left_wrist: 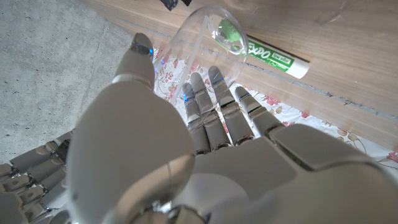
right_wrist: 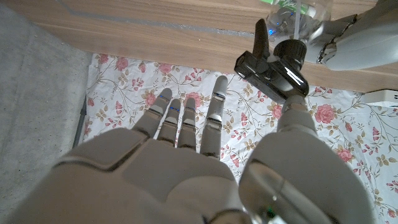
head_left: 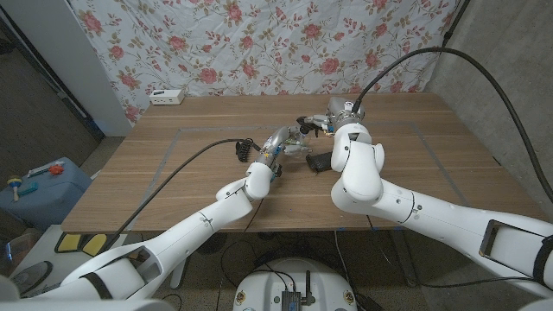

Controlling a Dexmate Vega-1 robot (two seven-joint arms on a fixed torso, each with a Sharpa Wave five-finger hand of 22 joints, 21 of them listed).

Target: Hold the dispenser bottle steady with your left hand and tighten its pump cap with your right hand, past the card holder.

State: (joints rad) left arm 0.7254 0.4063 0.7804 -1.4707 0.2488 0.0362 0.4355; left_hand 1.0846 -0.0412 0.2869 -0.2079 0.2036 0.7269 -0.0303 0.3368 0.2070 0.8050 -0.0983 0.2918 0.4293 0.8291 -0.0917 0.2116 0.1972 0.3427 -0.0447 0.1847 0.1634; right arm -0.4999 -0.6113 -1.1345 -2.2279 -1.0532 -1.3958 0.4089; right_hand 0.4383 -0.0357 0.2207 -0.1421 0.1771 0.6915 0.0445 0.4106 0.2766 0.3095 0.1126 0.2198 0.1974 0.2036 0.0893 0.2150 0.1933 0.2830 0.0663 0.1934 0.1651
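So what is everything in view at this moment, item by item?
dispenser bottle: one, clear, mid-table
pump cap: one, dark, on the bottle
card holder: one, black, on the table beside the bottle, nearer the robot
marker: one, green and white, lying on the table by the bottle
power strip: one, white, far left table edge
table: one, brown wood
cloth: one, white with pink flowers, behind the table
box: one, blue, on the floor to the left
left robot hand: one, white and grey, grips the bottle
right robot hand: one, white and grey, fingers spread, thumb at the pump cap
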